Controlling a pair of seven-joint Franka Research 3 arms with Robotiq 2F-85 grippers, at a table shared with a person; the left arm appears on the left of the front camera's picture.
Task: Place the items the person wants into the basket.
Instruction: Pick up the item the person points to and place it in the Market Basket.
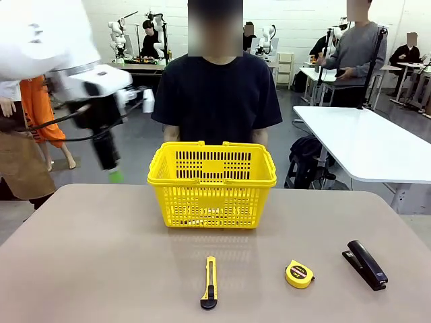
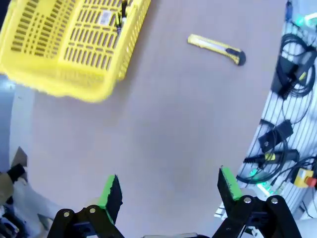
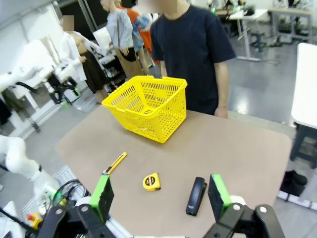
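Fingers [image 3: 102, 196] of the right gripper [image 3: 160, 196] stand wide apart with nothing between them, high above the table [image 3: 237, 148]. Far below, the black stapler [image 3: 196, 196] lies flat on the table near the robot's edge; in the right wrist view it appears in the gap between the fingers, closer to the picture-right one and touching neither. Just beside the stapler sits a round yellow tape measure [image 3: 151, 181], and beyond that a yellow utility knife [image 3: 115, 162]; both lie clear of the stapler.

Fingers [image 2: 111, 191] of the left gripper [image 2: 170, 188] are also spread wide and hold nothing, with bare tabletop under them. In the front view this gripper hangs in the air left of the yellow basket [image 1: 212, 185], not touching it.

Farther out, the basket stands upright at the far middle of the table, well apart from the stapler. A slim dark item shows inside it in the left wrist view, too small to identify. Directly behind the basket stands the person [image 1: 219, 94] in a dark T-shirt.
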